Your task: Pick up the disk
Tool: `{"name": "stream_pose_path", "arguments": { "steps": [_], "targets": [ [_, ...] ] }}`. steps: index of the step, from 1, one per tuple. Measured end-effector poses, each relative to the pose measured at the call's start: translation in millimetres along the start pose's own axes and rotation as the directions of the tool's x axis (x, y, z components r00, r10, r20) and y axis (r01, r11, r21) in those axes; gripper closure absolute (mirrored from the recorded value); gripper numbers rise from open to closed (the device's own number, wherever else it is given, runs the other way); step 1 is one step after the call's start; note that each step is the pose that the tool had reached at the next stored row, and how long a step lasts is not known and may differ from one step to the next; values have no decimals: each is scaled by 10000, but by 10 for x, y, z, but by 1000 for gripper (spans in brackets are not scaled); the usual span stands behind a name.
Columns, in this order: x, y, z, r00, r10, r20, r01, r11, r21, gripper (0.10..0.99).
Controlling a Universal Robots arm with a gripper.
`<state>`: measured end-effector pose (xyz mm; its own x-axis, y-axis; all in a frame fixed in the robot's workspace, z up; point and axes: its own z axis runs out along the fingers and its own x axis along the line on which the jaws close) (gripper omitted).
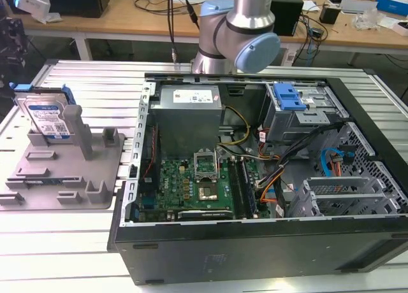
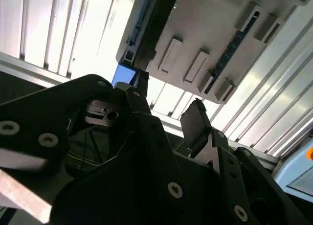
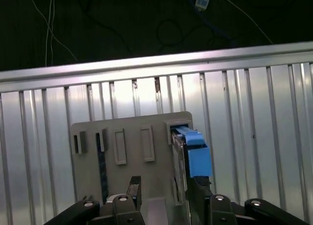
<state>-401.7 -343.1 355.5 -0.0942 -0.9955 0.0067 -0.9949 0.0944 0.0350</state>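
Observation:
The disk (image 1: 46,118) is a silver-grey hard drive with a white-and-blue label and blue side rails. It stands upright on its edge in the grey slotted holder tray (image 1: 95,172) at the exterior view's left. In the first wrist view the disk (image 3: 188,151) shows its blue rail at one end of the tray (image 3: 127,132). My gripper (image 3: 166,198) hangs open well above the tray, with nothing between its black fingers (image 3: 134,186). The second wrist view shows the open gripper (image 2: 168,112) in front of the disk (image 2: 146,24) and tray (image 2: 210,19).
An open computer case (image 1: 255,178) with a motherboard, cables and a blue-tabbed drive cage (image 1: 290,102) lies on the ribbed metal table (image 1: 76,83). The arm's joint (image 1: 239,32) rises behind the case. Cluttered workbenches stand at the back.

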Motion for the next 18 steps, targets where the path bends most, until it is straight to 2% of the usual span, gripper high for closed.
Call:
{"name": "stream_pose_path", "arguments": {
  "steps": [5, 9, 11, 18],
  "targets": [
    [-185, 24, 0, 9997, -245, -23, 245, 9997, 3, 545],
    [-192, 50, 1, 9993, -373, -95, 373, 9993, 9, 545],
    [-238, 65, 1, 9990, -425, -124, 425, 9991, 10, 545],
    [-256, 80, 1, 9986, -515, -150, 516, 9987, 11, 545]
  ]
}}
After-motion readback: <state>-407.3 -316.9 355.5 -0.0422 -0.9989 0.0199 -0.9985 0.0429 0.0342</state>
